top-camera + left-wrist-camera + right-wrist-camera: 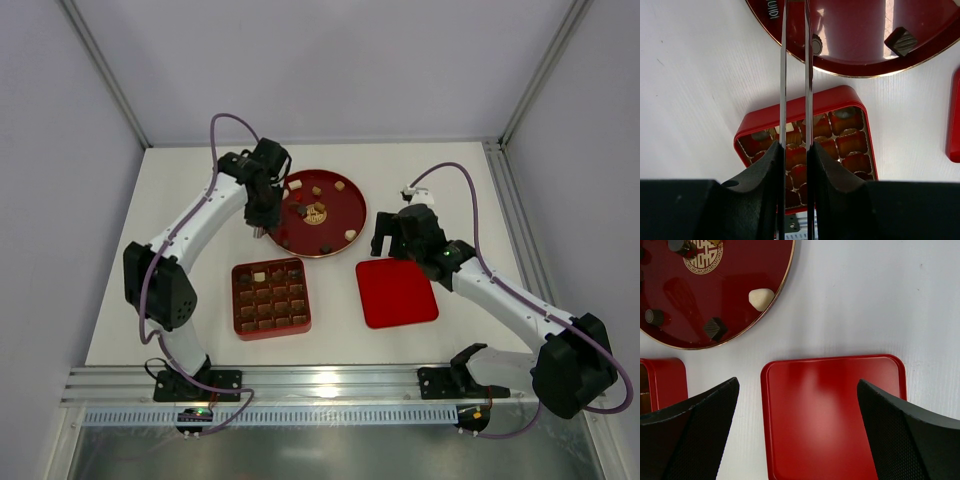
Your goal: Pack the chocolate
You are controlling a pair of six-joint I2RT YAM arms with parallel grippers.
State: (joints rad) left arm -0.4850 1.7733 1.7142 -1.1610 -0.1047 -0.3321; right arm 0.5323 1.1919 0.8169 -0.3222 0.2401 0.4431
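Observation:
Several chocolates lie on a round red plate (pixel 345 210), among them a cream piece (pixel 761 298) and a dark cube (pixel 715 328). The square red tray (pixel 271 325) holds a cream piece (pixel 259 275) and a few dark ones (pixel 842 114) in its far row. My left gripper (pixel 258 228) hangs over the plate's left rim. Its thin metal fingers (pixel 783 75) stand close together with a narrow gap, and their tips run out of the left wrist view. My right gripper (pixel 797 385) is wide open and empty above the far edge of the flat red lid (pixel 835 415).
The lid (pixel 397 292) lies flat on the table to the right of the tray. A dark piece (pixel 901 41) sits near the plate's rim (pixel 860 75). White walls and metal frame posts enclose the table, and a rail runs along the near edge.

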